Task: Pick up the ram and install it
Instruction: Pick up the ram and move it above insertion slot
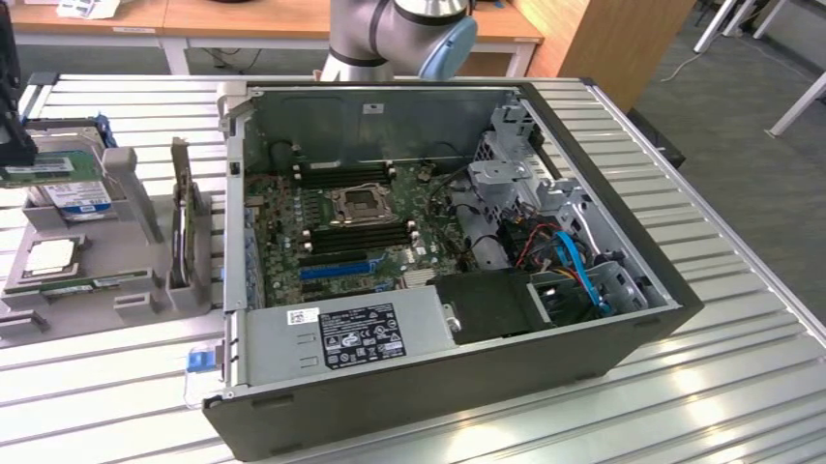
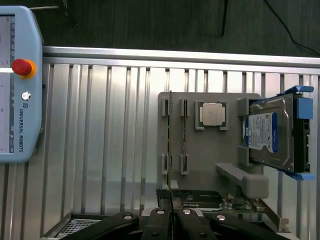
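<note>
Well, over at the exterior view's left edge the claw [image 2: 170,216] has its black fingers [image 2: 159,223] pressed almost together, pinching the ram [image 1: 37,175] by its upper edge. The green stick with its white sticker hangs level under them. In the wrist view the stick shows edge-on, a thin line running out from between the fingertips over the grey holder [image 1: 91,290], and it looks lifted off that holder rather than seated in it. On the holder beneath sit a hard drive [image 1: 73,193] in a blue bracket, a processor chip [image 1: 49,255] and a second green stick [image 1: 80,286] standing on edge. A circuit card [image 1: 181,217] stands on edge at the side nearest the computer. A teach pendant [image 2: 15,85] lies on the ribbed metal table [image 1: 116,387]. Further along, in the middle, the computer case [image 1: 427,396] lies open on its side, its motherboard [image 1: 342,217] facing up, with a blue slot [image 1: 339,271] toward the near end. Toward the exterior view's right, red and blue cables [image 1: 578,269] crowd the drive bay.
</note>
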